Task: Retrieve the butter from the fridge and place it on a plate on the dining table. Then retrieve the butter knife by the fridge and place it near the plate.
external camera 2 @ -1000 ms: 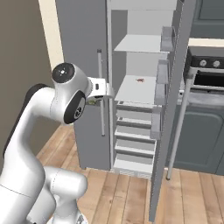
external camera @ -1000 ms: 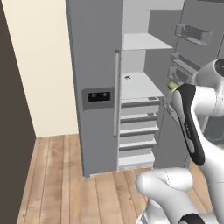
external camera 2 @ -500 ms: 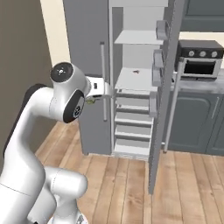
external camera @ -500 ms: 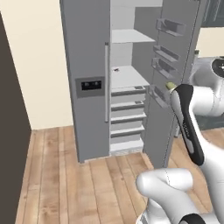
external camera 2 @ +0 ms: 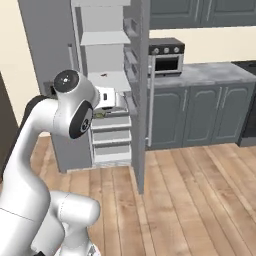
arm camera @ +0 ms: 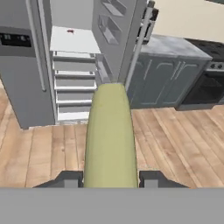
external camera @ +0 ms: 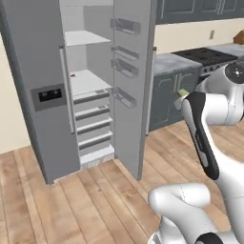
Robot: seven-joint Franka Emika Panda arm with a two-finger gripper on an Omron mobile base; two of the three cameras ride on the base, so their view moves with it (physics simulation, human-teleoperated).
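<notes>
My gripper (arm camera: 110, 177) is shut on the butter (arm camera: 110, 131), a pale yellow-green stick that points forward between the two fingertips. From the right base view the butter (external camera 2: 102, 114) shows as a small sliver under the white hand, in front of the fridge (external camera 2: 45, 55). In the left base view its tip (external camera: 181, 93) peeks out beside the forearm. The grey fridge (external camera: 45, 100) stands some way off with its right door (external camera: 134, 81) swung open and its shelves showing. The plate, the dining table and the butter knife are out of view.
A marble counter (external camera: 171, 62) over dark cabinets runs right of the fridge, with a black stove (external camera: 205, 53) further along. A toaster oven (external camera 2: 167, 56) sits on that counter. A small reddish item (arm camera: 70, 31) lies on a fridge shelf. Wooden floor (external camera 2: 200, 190) spreads ahead.
The whole picture has shifted: the base has turned right and backed off, so the fridge sits further left and the counter and stove have come into view. The butter stays gripped.
</notes>
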